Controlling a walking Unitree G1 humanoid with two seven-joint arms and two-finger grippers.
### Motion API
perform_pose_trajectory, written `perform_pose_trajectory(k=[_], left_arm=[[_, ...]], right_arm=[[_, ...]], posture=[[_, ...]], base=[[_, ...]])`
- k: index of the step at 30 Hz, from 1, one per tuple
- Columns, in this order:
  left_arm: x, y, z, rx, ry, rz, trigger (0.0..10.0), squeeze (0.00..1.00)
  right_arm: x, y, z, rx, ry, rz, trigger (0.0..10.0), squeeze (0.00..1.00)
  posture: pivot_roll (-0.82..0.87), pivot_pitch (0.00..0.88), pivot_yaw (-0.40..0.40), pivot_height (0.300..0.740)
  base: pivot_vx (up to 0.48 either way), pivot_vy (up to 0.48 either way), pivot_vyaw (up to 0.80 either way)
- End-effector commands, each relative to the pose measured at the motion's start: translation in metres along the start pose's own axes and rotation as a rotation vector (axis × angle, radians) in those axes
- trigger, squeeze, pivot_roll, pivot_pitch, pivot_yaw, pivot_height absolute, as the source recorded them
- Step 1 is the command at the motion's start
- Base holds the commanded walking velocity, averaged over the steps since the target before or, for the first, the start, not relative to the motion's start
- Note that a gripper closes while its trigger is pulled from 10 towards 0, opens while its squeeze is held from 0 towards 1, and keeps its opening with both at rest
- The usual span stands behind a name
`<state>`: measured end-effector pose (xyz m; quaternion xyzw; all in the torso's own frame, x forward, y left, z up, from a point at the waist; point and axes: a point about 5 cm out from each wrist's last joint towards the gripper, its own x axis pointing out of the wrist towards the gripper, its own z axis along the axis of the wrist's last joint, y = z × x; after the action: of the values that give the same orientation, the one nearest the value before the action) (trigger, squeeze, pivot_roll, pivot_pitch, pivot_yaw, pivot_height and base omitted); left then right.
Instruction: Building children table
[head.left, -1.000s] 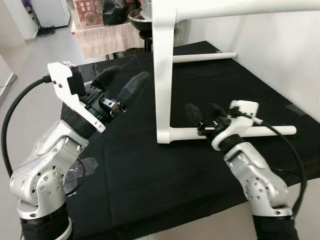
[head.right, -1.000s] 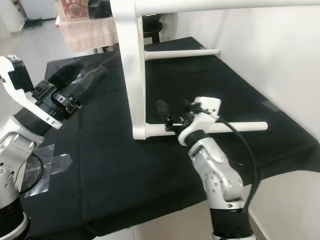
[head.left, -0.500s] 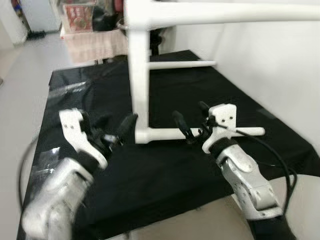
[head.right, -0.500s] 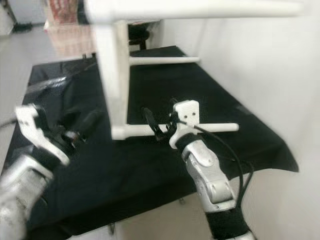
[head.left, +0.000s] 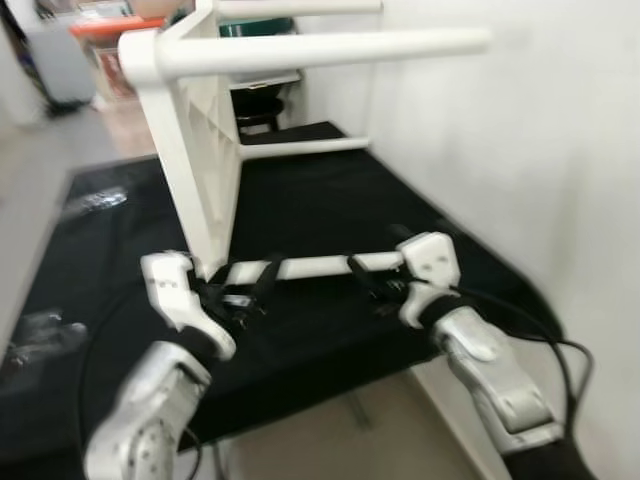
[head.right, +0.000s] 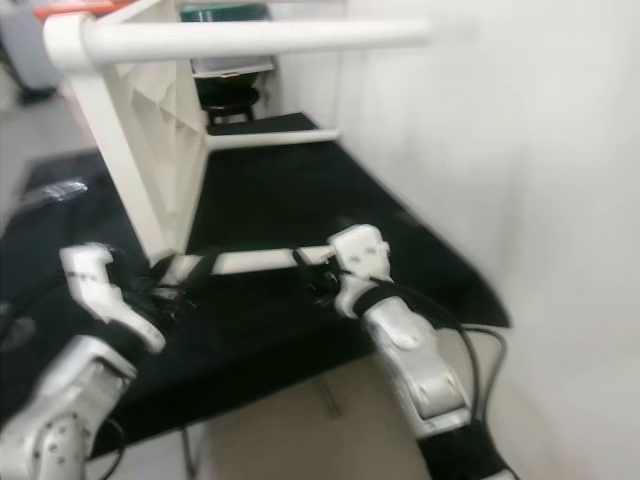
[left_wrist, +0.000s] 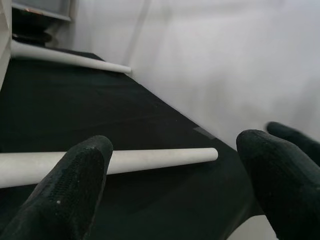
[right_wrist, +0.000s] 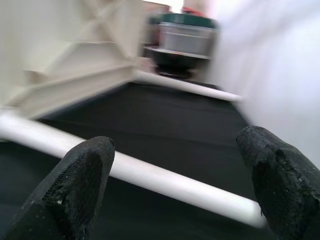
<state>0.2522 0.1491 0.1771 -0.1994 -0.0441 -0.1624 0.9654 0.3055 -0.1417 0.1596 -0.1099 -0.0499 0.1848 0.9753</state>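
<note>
White plastic children's table (head.left: 195, 150) lies tipped on its side on the black-draped desk (head.left: 330, 190), its lowest round leg (head.left: 315, 265) resting along the cloth near the front edge. Left gripper (head.left: 248, 290) hovers at that leg with its fingers (left_wrist: 70, 192) spread wide, gripping nothing. Right gripper (head.left: 372, 285) is likewise wide apart over it, empty.
</note>
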Motion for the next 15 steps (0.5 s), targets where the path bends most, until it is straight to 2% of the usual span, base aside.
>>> perform_pose_trajectory(k=[1,2,4,8,12,15], left_arm=[[-0.006,0.014,-0.008,0.064,0.04,0.062,10.0,0.0],[-0.006,0.014,-0.008,0.064,0.04,0.062,10.0,0.0],[-0.012,0.016,-0.014,0.091,0.067,0.062,10.0,0.0],[-0.017,0.015,-0.022,0.09,0.091,0.065,10.0,0.0],[-0.02,0.013,-0.028,0.085,0.104,0.062,10.0,0.0],[-0.018,0.012,-0.028,0.084,0.099,0.054,10.0,0.0]], right_arm=[[0.003,0.005,0.002,-0.011,-0.025,0.012,10.0,0.0],[0.003,0.005,0.002,-0.011,-0.025,0.012,10.0,0.0],[0.004,0.006,0.001,0.011,-0.035,0.04,10.0,0.0],[0.006,0.007,0.002,0.047,-0.041,0.039,10.0,0.0],[0.007,0.007,0.002,0.038,-0.046,0.028,10.0,0.0],[0.008,0.007,0.004,0.062,-0.062,0.018,10.0,0.0]], posture=[[-0.02,0.0,0.027,0.74],[-0.02,0.0,0.027,0.74],[-0.01,0.0,0.028,0.74],[-0.01,0.0,0.032,0.74],[0.0,0.0,0.033,0.74],[0.0,0.0,0.033,0.74]], base=[[0.0,0.0,0.0],[0.0,0.0,0.0],[0.268,0.0,0.8],[0.297,0.0,0.0],[0.332,0.0,0.8],[0.34,0.0,0.0]])
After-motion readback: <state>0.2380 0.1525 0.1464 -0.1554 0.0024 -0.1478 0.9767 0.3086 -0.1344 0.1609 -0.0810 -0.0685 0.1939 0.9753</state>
